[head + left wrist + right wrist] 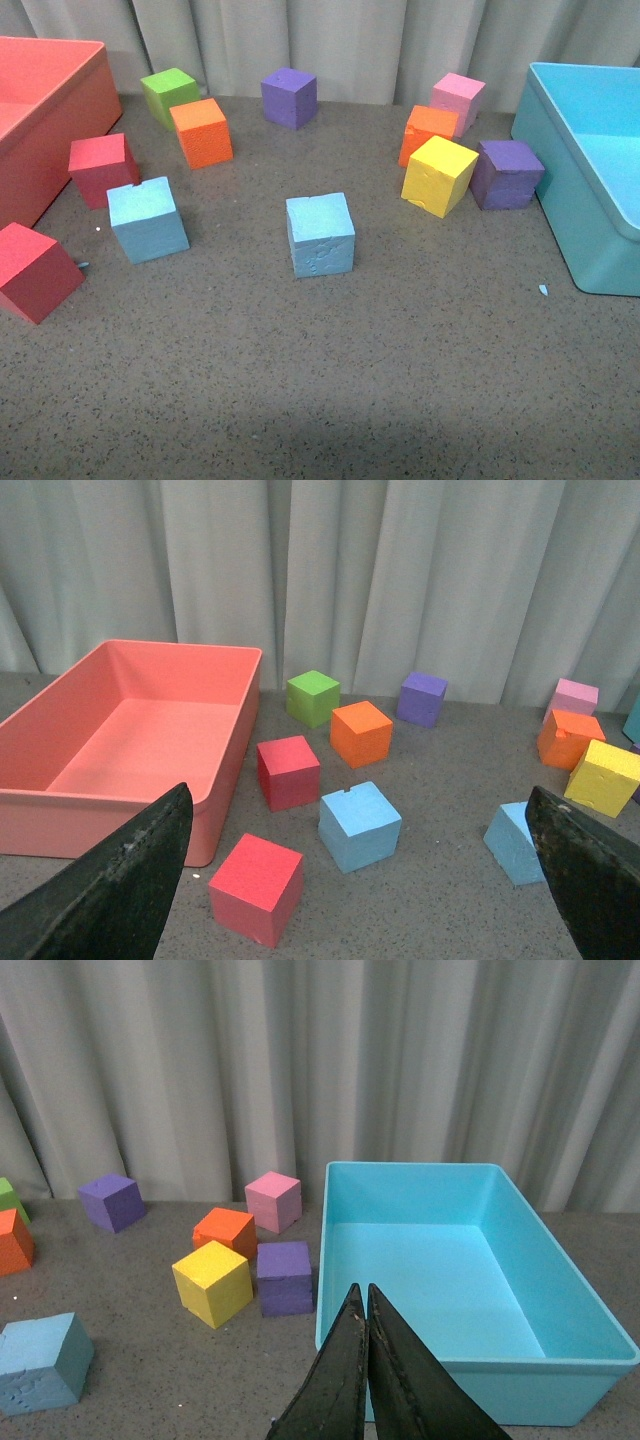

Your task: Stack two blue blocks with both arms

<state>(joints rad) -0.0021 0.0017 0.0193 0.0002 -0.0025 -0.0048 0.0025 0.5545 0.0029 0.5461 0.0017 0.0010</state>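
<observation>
Nearest to you, the left gripper (pixel 358 810) has its fingers spread wide with nothing between them. The right gripper (pixel 363 1290) has its fingers pressed together on nothing. Neither arm shows in the front view, so both appear to be hanging back from the work.

On the grey table (pixel 330 400), the central blue block (pixel 320 234) sits alone in open space. The left blue block (pixel 148 218) rests well apart from it, just beside a red cube (pixel 103 168) and near another red cube (pixel 35 272). Both lie flat on the table; neither is lifted or held.

So you have no part of the stack done. Judging from this, every step is left: grasp one blue block, carry it over, and set it on the other.

Further back stand the yellow cube (pixel 438 174) and the other coloured cubes. The coral bin (pixel 95 90) and the turquoise bin (pixel 560 190) flank them, before a grey curtain (pixel 380 40).
</observation>
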